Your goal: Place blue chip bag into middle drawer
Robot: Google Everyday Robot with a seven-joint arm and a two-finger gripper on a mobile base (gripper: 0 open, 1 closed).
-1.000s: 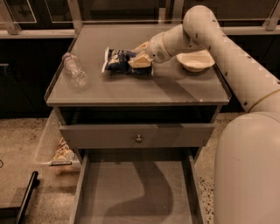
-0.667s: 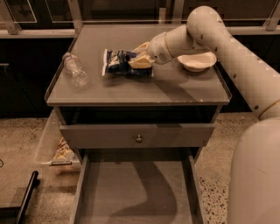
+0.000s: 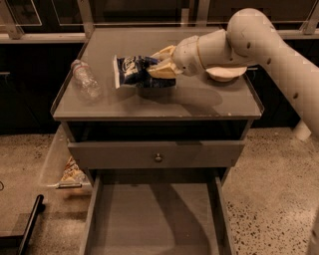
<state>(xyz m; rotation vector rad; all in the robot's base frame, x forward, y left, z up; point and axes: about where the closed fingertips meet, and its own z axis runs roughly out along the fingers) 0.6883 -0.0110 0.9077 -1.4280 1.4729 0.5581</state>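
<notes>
Since the earlier frame the robot's bulk has slid out of the lower right corner, while your tool (image 3: 160, 65) stays clamped on the right end of the blue chip bag (image 3: 133, 70), at the middle of the tabletop (image 3: 209, 102). You're at the lift step. Next, raise the bag, bring it forward past the tabletop's front edge and lower it into the open middle drawer (image 3: 154, 219). Its white lettering isn't readable.

Cream claw (image 3: 160, 63) on dark-blue, white-patched bag (image 3: 132, 71)

Office-like workspace — terrazzo floor (image 3: 269, 199), grey drawer cabinet (image 3: 157, 157), glass panels (image 3: 25, 12) behind — jaws pinching the blue chip bag (image 3: 132, 69) above its surface (image 3: 199, 102).
</notes>
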